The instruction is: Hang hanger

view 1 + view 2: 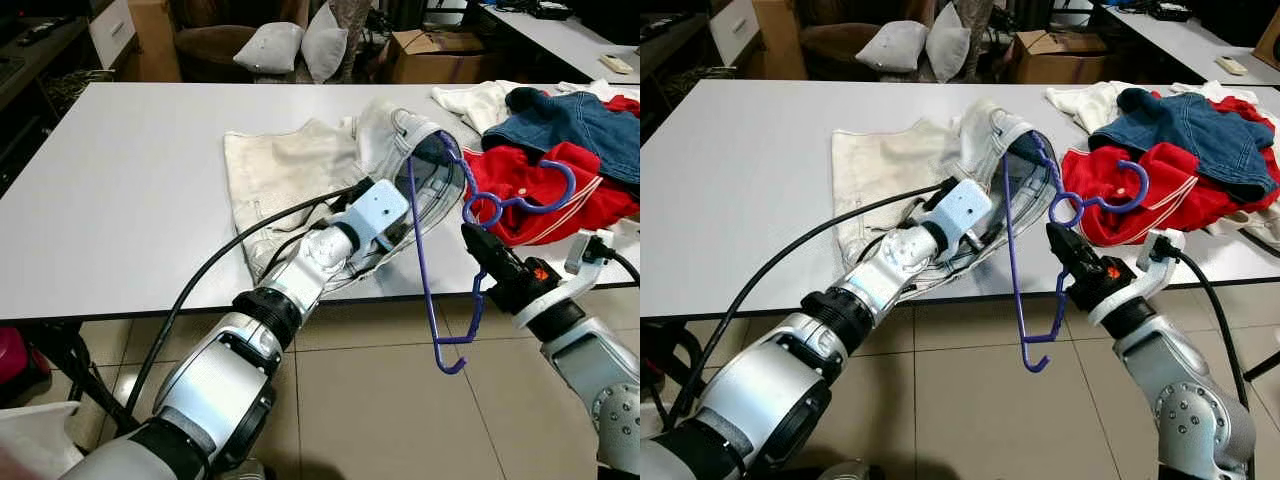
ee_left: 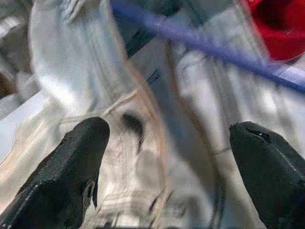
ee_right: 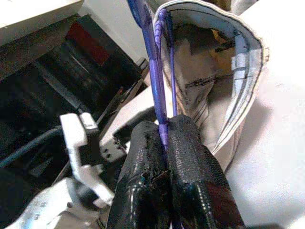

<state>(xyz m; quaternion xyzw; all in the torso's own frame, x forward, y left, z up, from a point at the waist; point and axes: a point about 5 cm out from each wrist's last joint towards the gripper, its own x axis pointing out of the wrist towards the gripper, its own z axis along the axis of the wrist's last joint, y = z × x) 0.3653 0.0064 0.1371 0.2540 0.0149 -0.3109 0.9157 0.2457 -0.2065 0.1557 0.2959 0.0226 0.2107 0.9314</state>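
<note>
A wide white worktop [image 1: 130, 190] carries the clothing. Spread near the middle of its front edge lies a cream garment [image 1: 290, 175], its opened waistband [image 1: 432, 165] raised toward the right. Against the right edge sits a heap of clothes: a red garment [image 1: 545, 195] in front, a blue denim piece [image 1: 580, 120] on top of it, and a white cloth [image 1: 480, 100] behind toward the far edge.

The left end effector [image 2: 167, 143] reaches over the front edge into the cream garment, fingers [image 2: 66, 171] spread apart with fabric between them, gripping nothing that can be made out.

The purple hanger [image 1: 425, 270] stands nearly upright at the front edge; one end is threaded into the waistband, its hook [image 1: 545, 195] curls over the red garment, and its lower end hangs below the worktop above the tiled floor [image 1: 400, 400]. The right end effector [image 3: 164, 138], just off the front edge, is clenched on the hanger's thin bar.
</note>
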